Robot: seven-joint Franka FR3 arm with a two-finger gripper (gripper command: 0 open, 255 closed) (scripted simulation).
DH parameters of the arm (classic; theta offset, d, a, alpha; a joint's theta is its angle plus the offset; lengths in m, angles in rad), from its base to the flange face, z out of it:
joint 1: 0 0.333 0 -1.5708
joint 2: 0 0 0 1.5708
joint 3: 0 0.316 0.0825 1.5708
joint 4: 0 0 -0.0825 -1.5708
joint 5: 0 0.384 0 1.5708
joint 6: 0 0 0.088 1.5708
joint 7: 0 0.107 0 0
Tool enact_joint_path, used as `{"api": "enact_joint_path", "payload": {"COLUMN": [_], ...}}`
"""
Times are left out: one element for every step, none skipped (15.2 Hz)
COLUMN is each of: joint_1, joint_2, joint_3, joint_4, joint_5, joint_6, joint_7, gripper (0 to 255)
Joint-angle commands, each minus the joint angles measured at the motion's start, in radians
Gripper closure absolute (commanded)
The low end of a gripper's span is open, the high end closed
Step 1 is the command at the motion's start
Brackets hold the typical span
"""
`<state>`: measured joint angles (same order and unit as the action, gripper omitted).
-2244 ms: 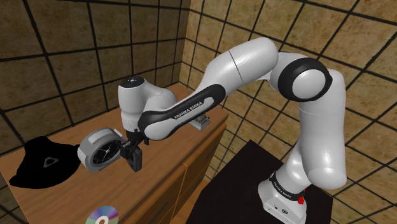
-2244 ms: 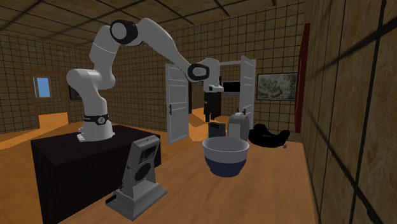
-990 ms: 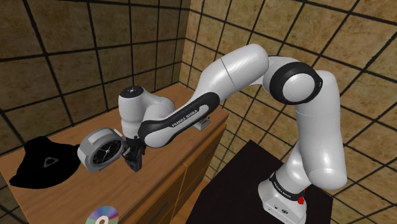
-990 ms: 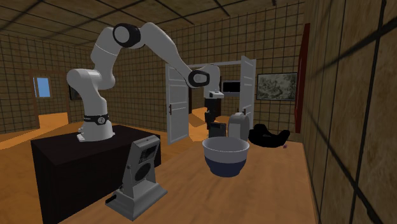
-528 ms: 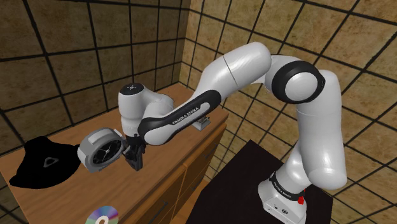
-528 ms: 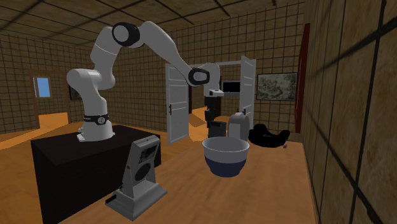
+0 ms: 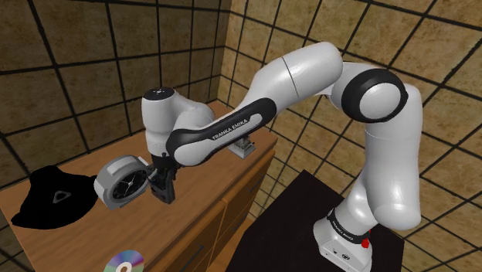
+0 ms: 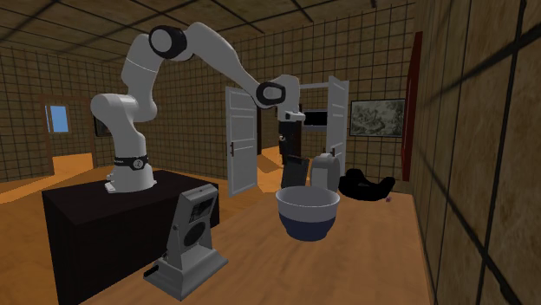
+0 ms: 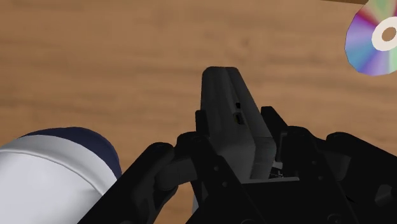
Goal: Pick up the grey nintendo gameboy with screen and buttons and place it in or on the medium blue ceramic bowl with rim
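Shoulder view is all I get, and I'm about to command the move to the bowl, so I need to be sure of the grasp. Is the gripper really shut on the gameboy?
Observer: Yes. In the wrist view the gripper is shut on the dark grey gameboy, with a black finger pressed against each side.
Operator: Good. Where does the bowl sit relative to the gripper?
Observer: In the second exterior view the bowl, blue outside and pale inside, stands on the wooden top on that camera's side of the gripper. The gameboy hangs just beyond its far rim. In your view the bowl is probably behind the forearm.
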<state>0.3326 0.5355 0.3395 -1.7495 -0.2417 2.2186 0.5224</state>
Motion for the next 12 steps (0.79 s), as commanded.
{"api": "enact_joint_path", "payload": {"joint_1": [-0.004, -0.005, -0.007, -0.008, -0.009, -0.010, -0.011, -0.012, -0.013, -0.014, -0.015, -0.015], "joint_2": [-0.017, -0.024, -0.032, -0.039, -0.046, -0.053, -0.060, -0.066, -0.073, -0.079, -0.085, -0.091], "joint_3": [0.004, 0.006, 0.008, 0.010, 0.012, 0.014, 0.015, 0.017, 0.019, 0.020, 0.022, 0.023], "joint_4": [0.007, 0.009, 0.012, 0.016, 0.019, 0.023, 0.027, 0.031, 0.036, 0.040, 0.045, 0.051], "joint_5": [0.008, 0.011, 0.014, 0.017, 0.021, 0.024, 0.027, 0.030, 0.033, 0.036, 0.039, 0.042], "joint_6": [-0.022, -0.032, -0.042, -0.052, -0.062, -0.073, -0.083, -0.093, -0.104, -0.114, -0.125, -0.136], "joint_7": [-0.007, -0.009, -0.011, -0.013, -0.015, -0.017, -0.019, -0.021, -0.023, -0.025, -0.027, -0.029], "gripper": [255, 255, 255, 255, 255, 255, 255, 255, 255, 255, 255, 255]}}
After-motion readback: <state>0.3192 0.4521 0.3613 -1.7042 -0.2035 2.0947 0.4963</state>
